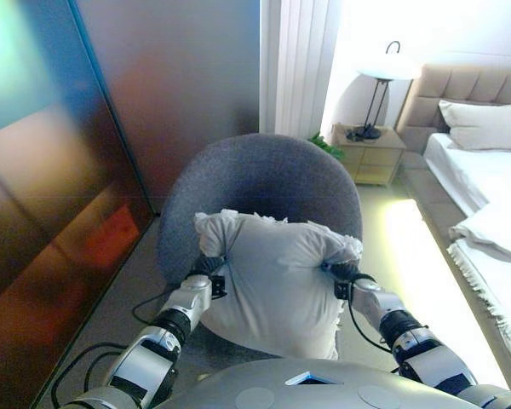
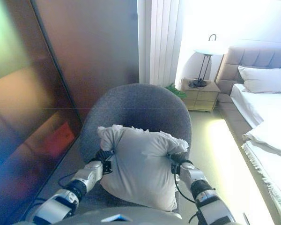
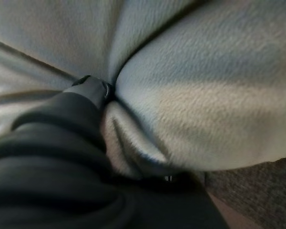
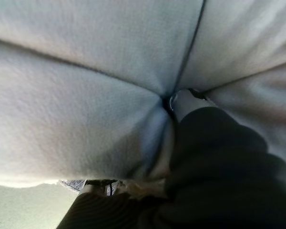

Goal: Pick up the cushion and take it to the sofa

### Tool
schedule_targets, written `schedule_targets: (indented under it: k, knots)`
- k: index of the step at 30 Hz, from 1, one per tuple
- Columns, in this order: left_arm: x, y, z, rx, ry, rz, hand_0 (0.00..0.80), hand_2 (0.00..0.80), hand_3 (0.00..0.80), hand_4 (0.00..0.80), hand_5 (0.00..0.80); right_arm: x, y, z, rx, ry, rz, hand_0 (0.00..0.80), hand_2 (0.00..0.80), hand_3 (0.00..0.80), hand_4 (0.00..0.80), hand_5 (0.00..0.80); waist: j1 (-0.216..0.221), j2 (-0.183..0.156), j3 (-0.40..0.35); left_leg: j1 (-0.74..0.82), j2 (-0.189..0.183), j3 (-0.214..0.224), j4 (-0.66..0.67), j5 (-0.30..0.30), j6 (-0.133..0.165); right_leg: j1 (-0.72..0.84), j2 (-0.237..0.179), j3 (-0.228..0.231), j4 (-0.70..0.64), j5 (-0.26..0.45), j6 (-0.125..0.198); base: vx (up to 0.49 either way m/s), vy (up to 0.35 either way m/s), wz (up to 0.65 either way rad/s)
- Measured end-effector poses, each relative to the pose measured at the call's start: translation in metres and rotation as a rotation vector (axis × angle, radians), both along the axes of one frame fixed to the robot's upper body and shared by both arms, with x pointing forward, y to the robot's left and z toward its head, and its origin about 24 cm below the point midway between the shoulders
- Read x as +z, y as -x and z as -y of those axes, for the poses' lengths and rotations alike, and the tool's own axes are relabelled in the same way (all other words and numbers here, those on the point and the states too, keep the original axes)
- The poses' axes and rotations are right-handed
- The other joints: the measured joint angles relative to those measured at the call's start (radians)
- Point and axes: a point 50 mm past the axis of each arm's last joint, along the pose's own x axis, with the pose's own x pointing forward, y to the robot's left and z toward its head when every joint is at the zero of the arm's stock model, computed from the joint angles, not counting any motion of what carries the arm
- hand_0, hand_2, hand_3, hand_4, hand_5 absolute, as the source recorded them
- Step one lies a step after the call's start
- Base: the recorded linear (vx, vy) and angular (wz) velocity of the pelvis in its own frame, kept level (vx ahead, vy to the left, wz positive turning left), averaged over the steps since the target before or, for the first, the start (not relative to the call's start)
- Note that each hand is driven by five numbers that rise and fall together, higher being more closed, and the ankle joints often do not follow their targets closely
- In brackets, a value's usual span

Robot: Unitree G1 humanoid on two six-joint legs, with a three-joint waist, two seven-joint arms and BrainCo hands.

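Both hands press into the cushion (image 1: pixel 277 281) from opposite sides: the left hand (image 1: pixel 206 285) at its left edge, the right hand (image 1: pixel 345 279) at its right edge. In each wrist view the dark ribbed cover runs straight into deep folds of pale fabric and the fingers are buried there, so whether they are curled or straight cannot be told — only that the cloth bunches tightly at both contact points.

Bed (image 1: pixel 485 183): white bedding, a white pillow (image 1: pixel 485 126) against a padded beige headboard (image 1: pixel 468 89), along the right side of the room.

Wall panel (image 1: pixel 43 170): dark and glossy, on the left.

Chair (image 1: pixel 255 183): grey upholstered, rounded back, directly ahead of the robot. The cushion sits in front of its backrest, upright between the two hands; contact with the seat cannot be confirmed.

Cushion: off-white, soft, its upper corners gathered into crumpled peaks above each hand.

Curtain (image 1: pixel 298 64): pale, pleated, beyond the chair.

Nightstand (image 1: pixel 368 153): light wood, between chair and bed, carrying a lamp (image 1: pixel 383 81) with a white shade on a thin dark stem.

Plant (image 1: pixel 324 145): a few green leaves, just beside the nightstand — partly hidden behind the chair.
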Motion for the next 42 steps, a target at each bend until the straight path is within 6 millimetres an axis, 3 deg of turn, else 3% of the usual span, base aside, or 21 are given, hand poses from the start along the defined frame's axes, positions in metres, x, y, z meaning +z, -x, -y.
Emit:
schedule_targets:
  k: [10, 11, 12, 13, 14, 15, 16, 20, 34, 42]
  knots:
    - [-0.015, 0.026, 0.001, 0.035, -0.027, -0.077, 0.800, 0.800, 0.800, 0.800, 0.800, -0.001, 0.002, -0.001, 0.085, 0.119, 0.015, 0.800, 0.800, 0.800, 0.800, 0.800, 0.002, 0.010, -0.014, 0.013, 0.000, -0.006, 0.000, 0.001, 0.001, 0.019, 0.000, -0.008, 0.000, -0.001, 0.000, 0.087, 0.024, 0.02]
    - [-0.017, 0.029, 0.001, 0.037, -0.028, -0.088, 0.800, 0.800, 0.800, 0.800, 0.800, -0.002, 0.003, -0.001, 0.090, 0.125, 0.012, 0.646, 0.646, 0.646, 0.646, 0.646, 0.003, 0.010, -0.014, 0.020, 0.000, -0.007, 0.000, 0.000, 0.000, 0.026, -0.001, -0.009, 0.000, -0.003, 0.001, 0.082, 0.036, 0.04]
    - [-0.018, 0.031, 0.002, 0.039, -0.027, -0.094, 0.800, 0.800, 0.800, 0.800, 0.800, -0.002, 0.004, -0.001, 0.093, 0.130, 0.010, 0.690, 0.690, 0.690, 0.690, 0.690, 0.002, 0.010, -0.019, 0.021, 0.000, -0.009, 0.000, -0.001, 0.000, 0.026, -0.001, -0.009, 0.001, -0.006, 0.000, 0.059, 0.043, 0.03]
    - [-0.019, 0.032, 0.002, 0.040, -0.027, -0.096, 0.590, 0.590, 0.590, 0.590, 0.590, -0.002, 0.004, -0.001, 0.097, 0.141, 0.011, 0.740, 0.740, 0.740, 0.740, 0.740, 0.003, 0.010, -0.020, 0.020, 0.000, -0.009, 0.000, -0.001, 0.000, 0.026, -0.001, -0.009, 0.001, -0.007, -0.001, 0.056, 0.041, 0.02]
    - [-0.019, 0.032, 0.002, 0.041, -0.027, -0.097, 0.411, 0.411, 0.411, 0.411, 0.411, -0.002, 0.004, -0.001, 0.103, 0.150, 0.012, 0.515, 0.515, 0.515, 0.515, 0.515, 0.004, 0.010, -0.020, 0.020, 0.000, -0.009, 0.000, -0.001, 0.001, 0.026, -0.001, -0.010, 0.001, -0.007, -0.001, 0.052, 0.038, 0.01]
    - [-0.020, 0.033, 0.002, 0.044, -0.030, -0.101, 0.000, 0.000, 0.000, 0.000, 0.000, -0.002, 0.004, -0.001, 0.104, 0.160, 0.012, 0.147, 0.147, 0.147, 0.147, 0.147, 0.004, 0.011, -0.020, 0.020, 0.000, -0.009, 0.000, -0.001, 0.001, 0.026, -0.001, -0.010, 0.001, -0.007, -0.001, 0.045, 0.031, 0.01]
    - [-0.020, 0.035, 0.001, 0.046, -0.033, -0.107, 0.000, 0.000, 0.000, 0.000, 0.000, -0.002, 0.004, 0.001, 0.101, 0.170, 0.012, 0.000, 0.000, 0.000, 0.000, 0.000, 0.004, 0.011, -0.020, 0.020, 0.000, -0.010, 0.000, -0.001, 0.001, 0.026, -0.001, -0.010, 0.001, -0.007, -0.001, 0.039, 0.028, 0.01]
    - [-0.025, 0.042, -0.006, 0.058, -0.059, -0.146, 0.000, 0.000, 0.000, 0.000, 0.000, -0.001, 0.004, 0.010, 0.091, 0.210, 0.010, 0.000, 0.000, 0.000, 0.000, 0.000, 0.003, 0.011, -0.020, 0.020, 0.000, -0.010, 0.000, -0.001, 0.001, 0.026, -0.001, -0.011, 0.001, -0.006, 0.000, 0.008, 0.005, 0.00]
    - [-0.023, 0.039, -0.014, 0.064, -0.077, -0.131, 0.000, 0.000, 0.000, 0.000, 0.000, 0.008, 0.000, 0.041, 0.022, 0.274, 0.058, 0.000, 0.000, 0.000, 0.000, 0.000, 0.002, 0.011, -0.019, 0.018, 0.000, -0.013, 0.000, -0.001, 0.001, 0.026, -0.002, -0.023, 0.000, -0.007, 0.002, -0.007, 0.000, 0.01]
    - [-0.011, 0.022, -0.018, 0.063, -0.067, -0.071, 0.000, 0.000, 0.000, 0.000, 0.000, 0.048, -0.029, 0.081, -0.041, 0.333, 0.176, 0.000, 0.000, 0.000, 0.000, 0.000, 0.001, 0.036, 0.064, 0.005, -0.007, -0.026, 0.000, 0.009, 0.000, 0.019, -0.009, -0.029, 0.000, -0.003, 0.008, -0.123, 0.004, 0.04]
